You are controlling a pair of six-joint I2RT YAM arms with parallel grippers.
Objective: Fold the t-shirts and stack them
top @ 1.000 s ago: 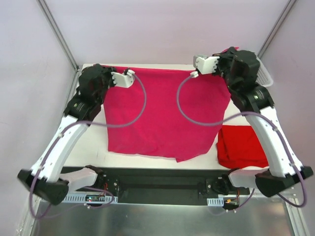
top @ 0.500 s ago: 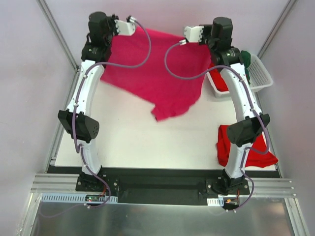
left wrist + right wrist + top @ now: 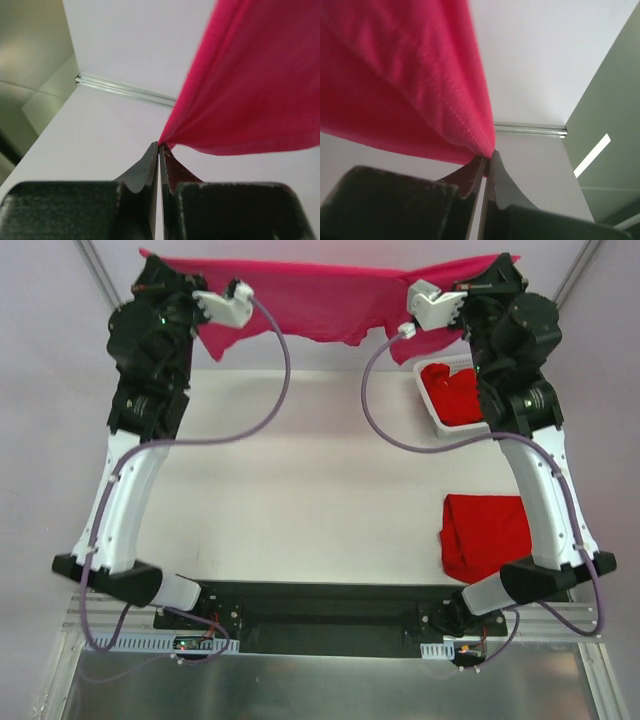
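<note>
A magenta-pink t-shirt (image 3: 320, 290) hangs stretched in the air between my two raised arms, high over the table's far edge. My left gripper (image 3: 150, 262) is shut on its left corner. In the left wrist view the cloth (image 3: 250, 90) fans out from my pinched left gripper (image 3: 160, 146). My right gripper (image 3: 500, 268) is shut on the other corner. The right wrist view has a stitched hem (image 3: 465, 125) running into the closed right gripper (image 3: 489, 156). A folded bright red t-shirt (image 3: 487, 535) lies on the table at the near right.
A white slotted basket (image 3: 426, 400) stands at the far right of the table with a crumpled red t-shirt (image 3: 455, 392) in it. Purple cables loop down from both wrists. Metal frame posts rise at the far corners.
Both arms have swung up and away, lifting the magenta-pink t-shirt off the table until it hangs taut at the back. The basket and its red t-shirt are now uncovered.
</note>
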